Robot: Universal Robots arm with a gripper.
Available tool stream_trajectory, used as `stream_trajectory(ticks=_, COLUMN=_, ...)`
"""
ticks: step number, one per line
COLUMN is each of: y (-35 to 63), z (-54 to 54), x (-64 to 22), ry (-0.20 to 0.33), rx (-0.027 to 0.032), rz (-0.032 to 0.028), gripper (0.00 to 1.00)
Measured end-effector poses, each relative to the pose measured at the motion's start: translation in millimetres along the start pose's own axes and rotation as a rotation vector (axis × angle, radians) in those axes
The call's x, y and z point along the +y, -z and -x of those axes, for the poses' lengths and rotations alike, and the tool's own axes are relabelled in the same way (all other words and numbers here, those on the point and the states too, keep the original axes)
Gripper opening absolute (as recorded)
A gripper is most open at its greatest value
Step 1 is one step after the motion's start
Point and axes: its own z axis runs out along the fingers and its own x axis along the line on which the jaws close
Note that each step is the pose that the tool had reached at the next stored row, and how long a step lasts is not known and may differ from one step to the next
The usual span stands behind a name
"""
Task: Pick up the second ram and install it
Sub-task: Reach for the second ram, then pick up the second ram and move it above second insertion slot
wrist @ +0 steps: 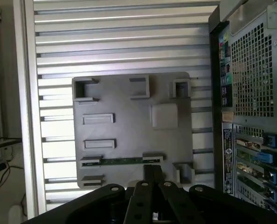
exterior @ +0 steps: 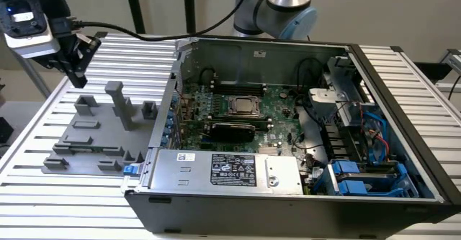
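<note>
Our gripper (exterior: 78,80) hovers over the grey fixture (exterior: 101,138) at the exterior view's left, fingers (wrist: 148,173) pinched together, holding nothing. The second ram (wrist: 122,161) sits slotted there. Descending closed, we'd likely jab its edge.

The slim green circuit-board stick (wrist: 122,161) sits on edge, a thin level strip held between two small blocks near one edge of the grey plastic fixture plate (wrist: 129,135).

ribbed silver metal table (exterior: 403,78) is gleaming, brushed | flat grey plastic fixture plate (wrist: 129,135) is looking matt, smooth | slim green circuit-board stick (wrist: 122,161) is showing a dull sheen | perforated sheet-metal computer case (wrist: 255,70) is looking satin | black metal gripper (wrist: 153,169) is looking matt
</note>
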Motion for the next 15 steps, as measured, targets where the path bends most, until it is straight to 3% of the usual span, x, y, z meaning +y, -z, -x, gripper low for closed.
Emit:
stream_trajectory(ticks=9, y=-5.4, z=-31.4, x=-14.3, ry=0.0, rx=0.0, rz=0.0, gripper=0.11)
stream_trajectory(ticks=15, y=-5.5, z=-33.4, x=-14.6, ry=0.0, rx=0.0, rz=0.0, gripper=0.11)
